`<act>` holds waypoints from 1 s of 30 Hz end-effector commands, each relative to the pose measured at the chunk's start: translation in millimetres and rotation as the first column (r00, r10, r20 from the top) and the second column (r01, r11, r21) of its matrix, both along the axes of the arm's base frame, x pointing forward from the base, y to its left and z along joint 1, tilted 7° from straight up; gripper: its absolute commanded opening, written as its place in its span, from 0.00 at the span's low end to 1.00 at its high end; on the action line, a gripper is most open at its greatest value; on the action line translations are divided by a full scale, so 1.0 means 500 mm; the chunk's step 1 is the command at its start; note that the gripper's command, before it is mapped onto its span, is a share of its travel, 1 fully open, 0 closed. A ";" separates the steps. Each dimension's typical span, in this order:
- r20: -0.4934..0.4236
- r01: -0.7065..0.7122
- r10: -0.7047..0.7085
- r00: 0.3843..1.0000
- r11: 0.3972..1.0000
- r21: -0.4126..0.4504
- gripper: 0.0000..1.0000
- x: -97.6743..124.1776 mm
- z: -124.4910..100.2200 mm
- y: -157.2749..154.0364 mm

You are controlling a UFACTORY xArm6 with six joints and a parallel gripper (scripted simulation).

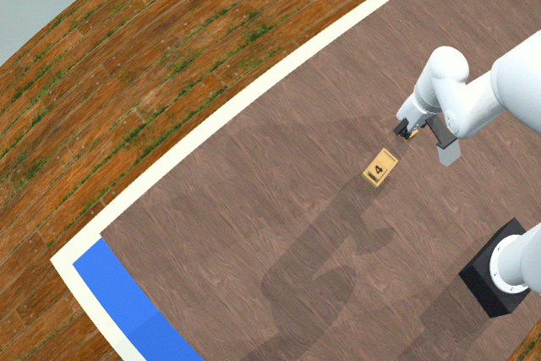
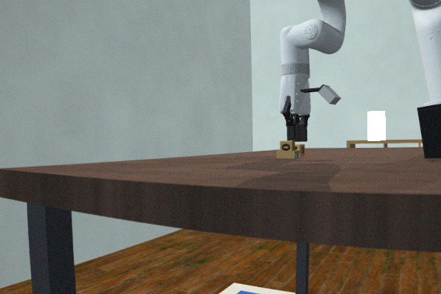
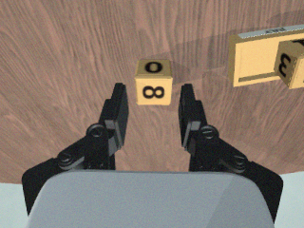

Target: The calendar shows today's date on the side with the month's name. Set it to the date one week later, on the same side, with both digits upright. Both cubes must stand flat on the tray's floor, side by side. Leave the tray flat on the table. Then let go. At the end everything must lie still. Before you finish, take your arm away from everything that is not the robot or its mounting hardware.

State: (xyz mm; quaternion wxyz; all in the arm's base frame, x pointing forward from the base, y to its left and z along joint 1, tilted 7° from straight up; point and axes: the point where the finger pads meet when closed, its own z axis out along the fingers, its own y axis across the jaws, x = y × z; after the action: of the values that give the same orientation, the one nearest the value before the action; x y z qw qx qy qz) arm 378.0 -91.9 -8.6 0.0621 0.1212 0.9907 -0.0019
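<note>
My gripper (image 1: 414, 129) (image 2: 297, 140) (image 3: 153, 97) is open. It points down above a loose wooden cube (image 1: 411, 134) (image 2: 302, 148) (image 3: 153, 98), with a finger to either side in the wrist view and no contact seen. That cube stands on the table beside the tray, a 0 and an 8 on its visible faces. The wooden tray (image 2: 284, 155) (image 3: 254, 59) lies flat. A second cube (image 1: 378, 170) (image 2: 286, 147) (image 3: 285, 65) stands in one half; its top shows a 4, other faces a 0 and a 3. The tray's other half is empty. The lettering on its pale strip is too small to read.
The brown table (image 1: 244, 165) (image 2: 178, 173) carries the tray and cubes. In the wrist view the tray lies to the right of the fingers. The arm's black base (image 1: 489, 282) (image 2: 430, 134) stands well off to the side.
</note>
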 end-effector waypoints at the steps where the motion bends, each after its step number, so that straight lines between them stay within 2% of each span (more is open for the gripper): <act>1: 0.003 0.000 0.000 1.000 1.000 -0.001 0.47 0.002 0.002 -0.001; 15: 0.003 0.000 0.000 1.000 1.000 -0.001 0.47 0.002 0.008 0.000; 25: 0.003 0.000 0.000 1.000 1.000 -0.001 0.47 -0.007 0.073 0.001; 30: 0.003 0.000 0.000 1.000 1.000 -0.001 0.47 -0.009 0.091 0.001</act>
State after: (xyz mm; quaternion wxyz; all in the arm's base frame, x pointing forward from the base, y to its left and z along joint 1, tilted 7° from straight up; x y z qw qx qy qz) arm 373.4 -91.2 28.4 0.0622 0.1212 0.9907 -0.0019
